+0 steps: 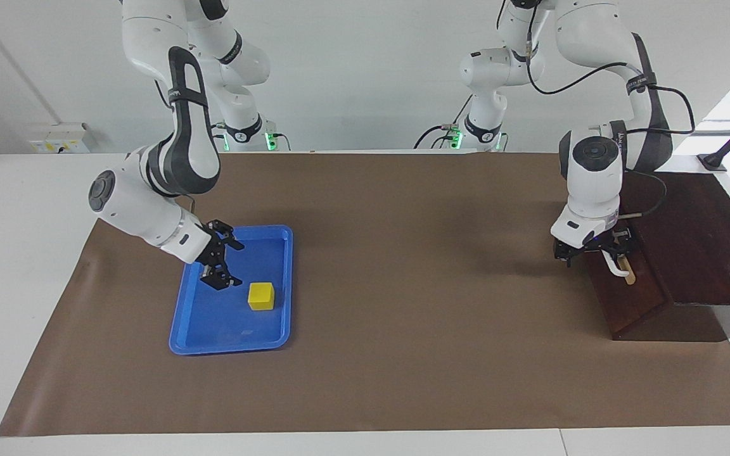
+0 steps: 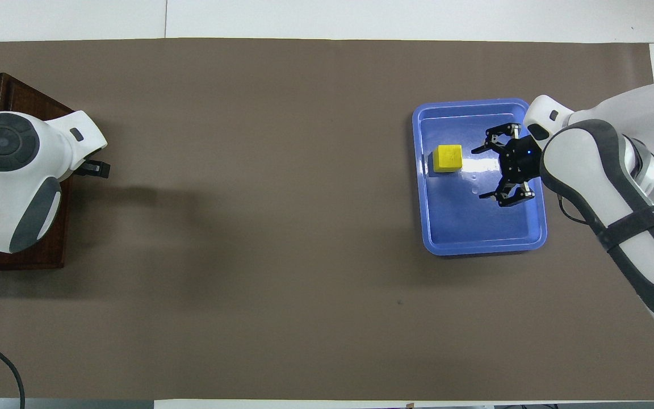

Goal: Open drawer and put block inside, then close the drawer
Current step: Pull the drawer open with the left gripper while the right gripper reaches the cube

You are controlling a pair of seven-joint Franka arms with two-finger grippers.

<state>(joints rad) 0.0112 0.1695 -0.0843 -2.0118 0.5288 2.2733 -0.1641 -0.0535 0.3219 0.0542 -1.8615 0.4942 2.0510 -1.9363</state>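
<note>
Two claws, two jobs on one brown table. My left gripper sits down at the white handle of the drawer, at the left arm's end; its fingers have not closed there, and the drawer looks shut. My right gripper hangs spread wide over the blue tray, just beside the yellow block resting in it, not touching. Opening appears to be the step in hand; next, a straight pull on the handle.

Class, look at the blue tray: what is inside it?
The yellow block sits on the blue tray. The open right hand hangs over the tray beside the block, covering part of its floor.
</note>
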